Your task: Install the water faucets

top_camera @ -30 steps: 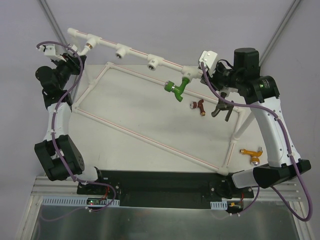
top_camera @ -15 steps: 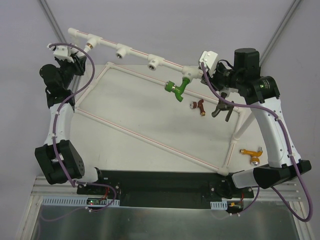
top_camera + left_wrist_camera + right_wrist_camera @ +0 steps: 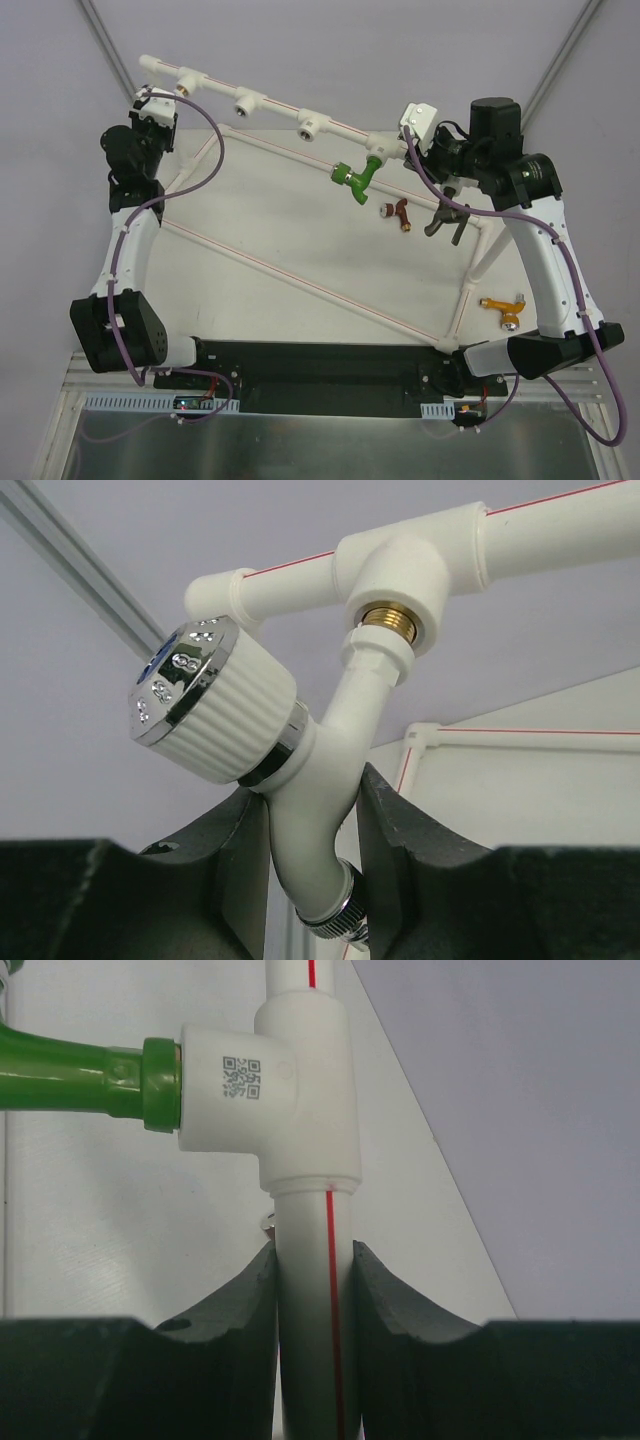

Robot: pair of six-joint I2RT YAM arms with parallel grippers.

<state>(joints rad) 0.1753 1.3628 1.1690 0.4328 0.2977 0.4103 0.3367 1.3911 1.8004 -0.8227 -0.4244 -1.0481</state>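
My left gripper is shut on the white faucet, gripping its curved spout. Its ribbed, chrome-capped handle points left. Its threaded end sits at the brass socket of the leftmost tee fitting. My right gripper is shut on the white pipe just below a tee that carries the green faucet. The dark red faucet, the dark grey faucet and the orange faucet lie loose on the table.
The white pipe frame's top rail has two more tees with open sockets. Its base rectangle lies across the table, with an upright leg at the right. Metal struts rise at the back corners.
My left wrist has turned, holding the white faucet at the leftmost tee. My right arm has not moved.
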